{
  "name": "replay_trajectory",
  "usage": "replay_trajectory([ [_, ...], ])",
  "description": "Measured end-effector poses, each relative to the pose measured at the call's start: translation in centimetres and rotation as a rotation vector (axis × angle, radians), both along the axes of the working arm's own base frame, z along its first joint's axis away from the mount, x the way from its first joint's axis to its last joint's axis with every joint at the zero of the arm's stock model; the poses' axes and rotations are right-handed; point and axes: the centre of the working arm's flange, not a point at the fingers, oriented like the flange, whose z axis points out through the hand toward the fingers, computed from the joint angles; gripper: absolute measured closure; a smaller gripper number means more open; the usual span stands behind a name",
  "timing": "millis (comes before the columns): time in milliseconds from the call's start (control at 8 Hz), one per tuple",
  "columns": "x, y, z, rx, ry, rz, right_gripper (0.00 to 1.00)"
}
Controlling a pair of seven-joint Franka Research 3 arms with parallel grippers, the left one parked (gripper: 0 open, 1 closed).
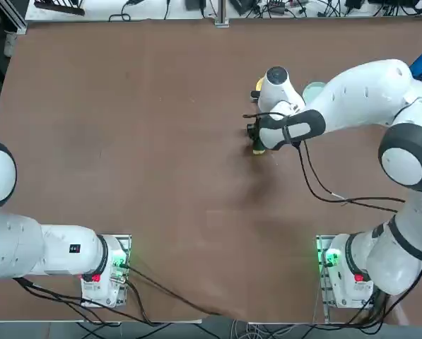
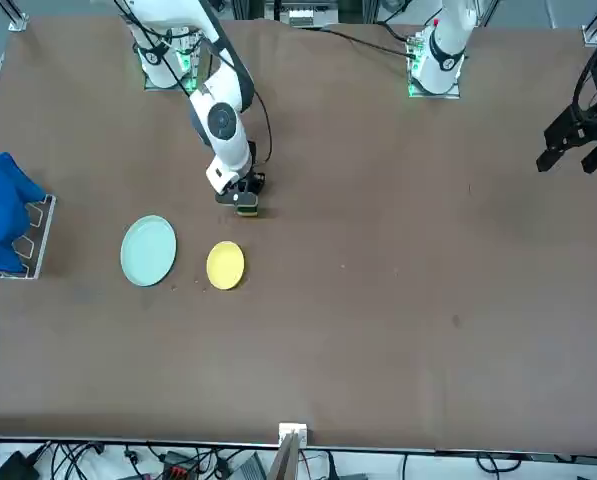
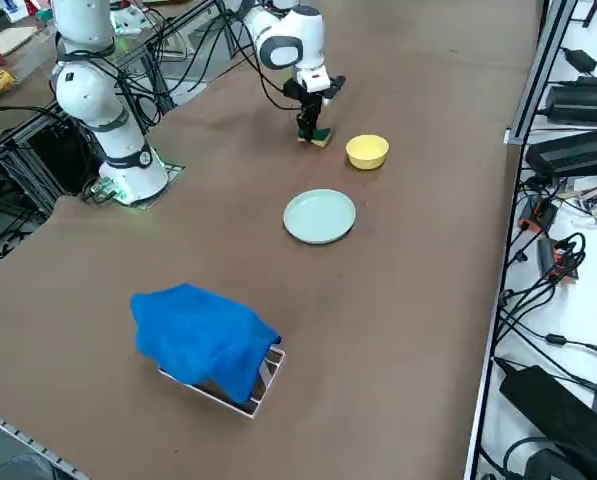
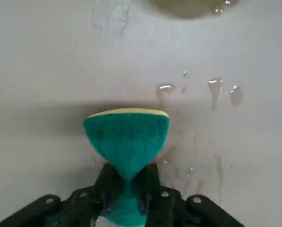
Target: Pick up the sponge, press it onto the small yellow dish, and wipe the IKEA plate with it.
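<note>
Sponge (image 4: 126,135) in grip: the right gripper (image 4: 127,178) is pinching the block across its middle, the fingers squeezing it to a narrow waist while both ends are flaring. In the front view the sponge is sitting at upper centre-left, at or just above the tabletop (image 2: 378,300); whether it is touching is not clear. The small yellow dish (image 2: 225,265) is lying just below it in that frame, the IKEA plate (image 2: 148,250) to the dish's left.

The step in hand is apparently securing and lifting the sponge. Good execution is calling for steady pressure, a straight lift clearing the dish's rim, and the yellow foam facing down for an even press. The right arm (image 1: 359,92) is reaching in from the right of the top view, bending at its elbow, its hand pointing down towards the table.
</note>
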Motion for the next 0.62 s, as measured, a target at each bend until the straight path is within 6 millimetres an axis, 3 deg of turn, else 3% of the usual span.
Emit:
replay_trajectory([
  [250, 2.2, 0.4, 2.5, -0.036, 0.034, -0.015, 0.81],
  [500, 6.4, 0.1, 6.8, -0.041, 0.033, -0.044, 0.81],
  [625, 8.7, -1.1, 9.0, -0.041, 0.035, -0.045, 0.81],
])
